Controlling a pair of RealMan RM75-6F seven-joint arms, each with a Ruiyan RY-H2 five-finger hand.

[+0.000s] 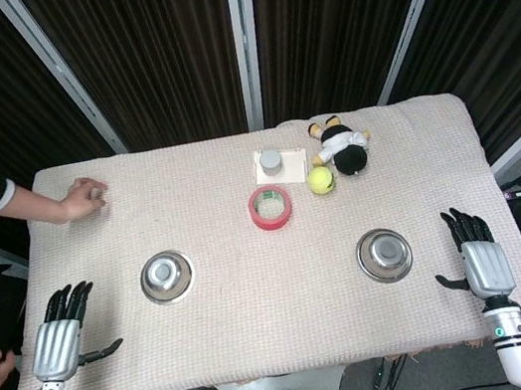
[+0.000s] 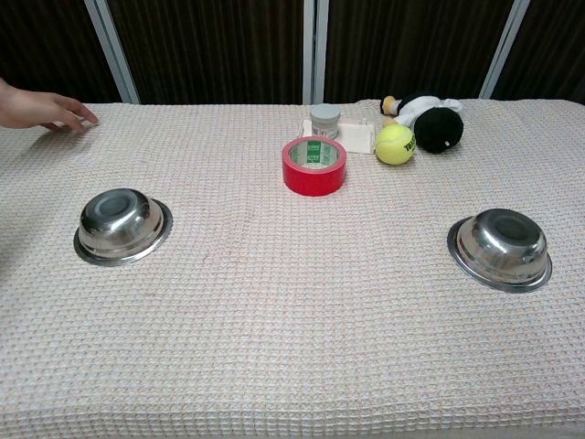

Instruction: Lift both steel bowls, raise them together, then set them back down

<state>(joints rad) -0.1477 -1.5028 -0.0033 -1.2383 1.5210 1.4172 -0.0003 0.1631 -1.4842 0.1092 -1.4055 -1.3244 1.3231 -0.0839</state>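
Observation:
Two steel bowls lie upside down on the cloth-covered table. The left bowl (image 1: pixel 167 276) (image 2: pixel 122 226) sits toward the table's left side, the right bowl (image 1: pixel 384 255) (image 2: pixel 501 248) toward its right. My left hand (image 1: pixel 60 334) hovers flat near the front left corner, fingers spread, holding nothing, well to the left of its bowl. Near the front right corner hovers my right hand (image 1: pixel 481 257), also spread and empty, just right of the right bowl. Neither hand shows in the chest view.
A red tape roll (image 1: pixel 271 206) (image 2: pixel 314 165), a yellow tennis ball (image 1: pixel 321 180) (image 2: pixel 395 144), a plush toy (image 1: pixel 341 145) (image 2: pixel 431 120) and a small grey jar (image 1: pixel 271 162) (image 2: pixel 324 120) on a white tray stand at the back centre. A person's hand (image 1: pixel 80 200) (image 2: pixel 50 111) rests at the back left.

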